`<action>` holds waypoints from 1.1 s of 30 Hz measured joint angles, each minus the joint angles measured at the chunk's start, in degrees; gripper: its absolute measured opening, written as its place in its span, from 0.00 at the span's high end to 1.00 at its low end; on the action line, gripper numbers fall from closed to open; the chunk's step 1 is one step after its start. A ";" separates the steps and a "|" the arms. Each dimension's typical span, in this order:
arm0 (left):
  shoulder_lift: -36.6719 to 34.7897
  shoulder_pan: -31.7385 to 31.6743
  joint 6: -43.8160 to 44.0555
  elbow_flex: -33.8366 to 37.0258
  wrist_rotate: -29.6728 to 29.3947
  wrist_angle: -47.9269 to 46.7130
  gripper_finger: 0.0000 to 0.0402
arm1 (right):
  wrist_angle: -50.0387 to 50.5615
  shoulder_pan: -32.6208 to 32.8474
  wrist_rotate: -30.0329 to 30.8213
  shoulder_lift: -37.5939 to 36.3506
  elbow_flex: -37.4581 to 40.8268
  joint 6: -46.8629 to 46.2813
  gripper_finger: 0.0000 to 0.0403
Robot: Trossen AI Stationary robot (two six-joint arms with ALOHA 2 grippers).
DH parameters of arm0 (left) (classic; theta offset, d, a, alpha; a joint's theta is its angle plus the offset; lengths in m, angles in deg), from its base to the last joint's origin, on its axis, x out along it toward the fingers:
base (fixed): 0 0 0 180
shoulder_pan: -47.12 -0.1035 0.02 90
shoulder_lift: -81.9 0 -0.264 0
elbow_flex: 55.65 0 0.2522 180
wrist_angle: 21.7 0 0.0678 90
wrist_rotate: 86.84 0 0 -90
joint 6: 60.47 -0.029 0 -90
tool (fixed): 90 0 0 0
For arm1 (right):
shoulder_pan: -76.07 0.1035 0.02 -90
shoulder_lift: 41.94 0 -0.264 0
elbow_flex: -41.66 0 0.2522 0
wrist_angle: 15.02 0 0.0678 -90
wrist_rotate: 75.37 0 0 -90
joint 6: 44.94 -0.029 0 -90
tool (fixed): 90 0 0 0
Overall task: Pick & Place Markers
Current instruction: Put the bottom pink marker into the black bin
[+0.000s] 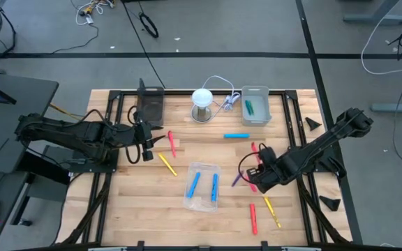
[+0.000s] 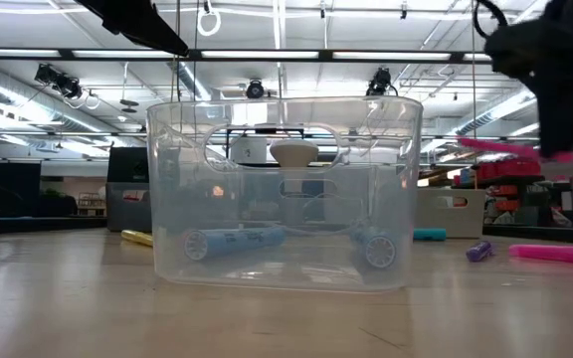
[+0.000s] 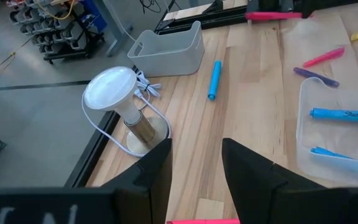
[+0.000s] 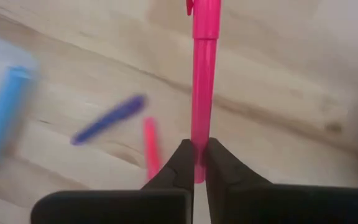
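Observation:
My right gripper (image 4: pixel 197 152) hangs above the table's right half (image 1: pixel 257 174), shut on a pink marker (image 4: pixel 204 74), which also shows in the low view (image 2: pixel 510 147). Below it on the wood lie a purple marker (image 4: pixel 107 119) and a red one (image 4: pixel 150 149). A clear tray (image 1: pixel 202 199) in the middle holds two blue markers (image 1: pixel 194 183). More markers lie loose: red (image 1: pixel 171 143), yellow (image 1: pixel 167 164), blue (image 1: pixel 236 135). My left gripper (image 3: pixel 194 168) waits open at the left (image 1: pixel 145 146), with nothing between its fingers. My right gripper pinches the pink marker close to one end (image 4: pixel 197 169) between its two fingertips (image 4: pixel 182 158). The fingers come from above, pointing steeply down and lying across the marker. The marker is lifted clear of the table and sticks out almost level (image 2: pixel 495 146).
A grey tray (image 1: pixel 255 115) with a green marker stands at the far right of centre, with a white lamp-like stand (image 1: pixel 202 103) and its cable and a black tray (image 1: pixel 150 104) to its left. A red marker (image 1: pixel 252 217) and a yellow one (image 1: pixel 272 211) lie near the front right.

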 joint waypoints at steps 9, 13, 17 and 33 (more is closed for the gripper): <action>0.00 0.00 0.00 0.00 0.00 0.00 0.63 | -6.84 -0.10 11.12 0.00 -2.58 11.83 0.98; 0.00 0.00 0.06 0.00 0.02 0.00 0.63 | -13.94 -0.79 15.37 0.00 -2.58 19.32 0.97; 0.00 0.00 0.47 0.00 0.04 0.01 0.63 | -24.12 -1.69 19.66 0.00 -2.60 30.17 0.97; 0.00 0.04 2.60 0.00 14.77 15.43 0.63 | -61.99 -11.56 15.68 0.00 -2.64 73.17 0.97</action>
